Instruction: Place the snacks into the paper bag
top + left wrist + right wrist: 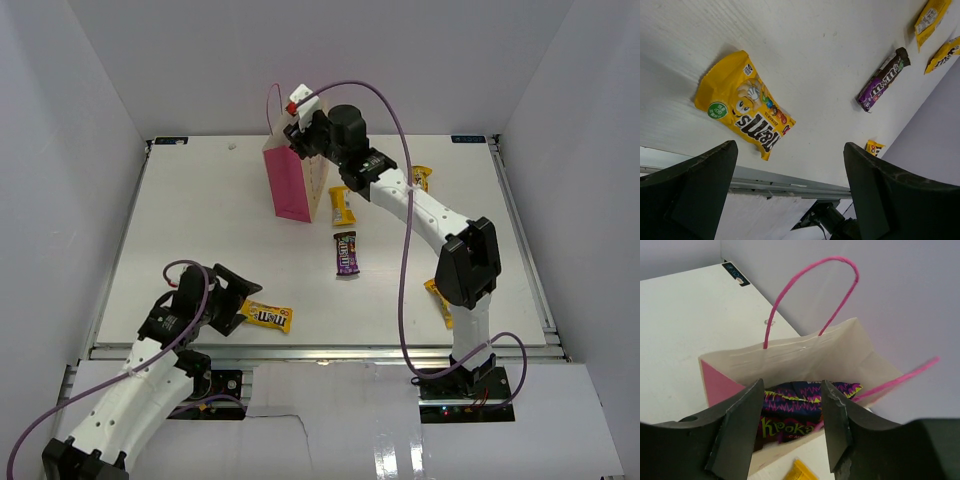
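the right tool point(792, 407) is held released above the pink paper bag point(805, 357); a dark-blue snack bag point(790, 427) is seen inside. the left tool point(790, 147) is spread wide over a yellow pack point(742, 110) on the surface point(830, 60).

Pink paper bag point(715, 385) showing cream inside, pink cord handle point(812, 287), dark-blue bag point(800, 395) zigzagging pink and yellow, my fingers point(737, 430) looking black, yellow pack point(740, 107) wearing brown lettering, purple bar point(882, 80), white table point(830, 50).

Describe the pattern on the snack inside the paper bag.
The snack is dark blue with pink zigzags; best in right wrist view.
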Available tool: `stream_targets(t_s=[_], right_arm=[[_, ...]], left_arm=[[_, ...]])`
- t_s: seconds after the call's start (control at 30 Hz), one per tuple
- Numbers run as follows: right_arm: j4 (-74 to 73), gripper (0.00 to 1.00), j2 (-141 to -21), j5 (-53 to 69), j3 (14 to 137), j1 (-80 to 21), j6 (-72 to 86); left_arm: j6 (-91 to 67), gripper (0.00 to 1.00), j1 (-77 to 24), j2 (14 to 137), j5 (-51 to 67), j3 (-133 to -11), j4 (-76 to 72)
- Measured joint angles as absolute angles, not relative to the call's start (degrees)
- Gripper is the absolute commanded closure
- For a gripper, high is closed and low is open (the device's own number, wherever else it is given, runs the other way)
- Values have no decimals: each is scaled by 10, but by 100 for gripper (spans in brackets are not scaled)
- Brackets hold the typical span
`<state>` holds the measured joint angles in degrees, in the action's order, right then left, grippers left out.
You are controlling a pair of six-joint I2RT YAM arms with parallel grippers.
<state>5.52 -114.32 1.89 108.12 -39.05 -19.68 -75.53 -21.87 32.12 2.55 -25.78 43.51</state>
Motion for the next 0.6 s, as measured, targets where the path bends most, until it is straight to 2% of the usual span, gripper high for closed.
stream_targets(t_s=[0.13, 0.23, 0.27, 0.37, 0.4, 0.53, 0.6], right_arm=[[39, 41, -1110, 35, 1059, -390, -188], [6, 32, -1072, 79, 1046, -383, -180], [-9, 24, -1052, 105, 1036, -378, -181], [-43, 18, -983, 171, 982, -357, -190], [-58, 17, -953, 192, 952, -348, -194], [-82, 17, -858, 255, 823, -306, -204], [-92, 17, -824, 279, 757, -280, -204]], left_arm=[[-775, 4, -219, 356, 25, -258, 441], [-792, 7, -219, 401, 25, -263, 454], [-799, 9, -219, 421, 25, -267, 460], [-815, 21, -219, 487, 27, -284, 472], [-819, 26, -219, 514, 28, -293, 475], [-826, 27, -219, 625, 31, -324, 479], [-826, 31, -220, 668, 31, -338, 479]])
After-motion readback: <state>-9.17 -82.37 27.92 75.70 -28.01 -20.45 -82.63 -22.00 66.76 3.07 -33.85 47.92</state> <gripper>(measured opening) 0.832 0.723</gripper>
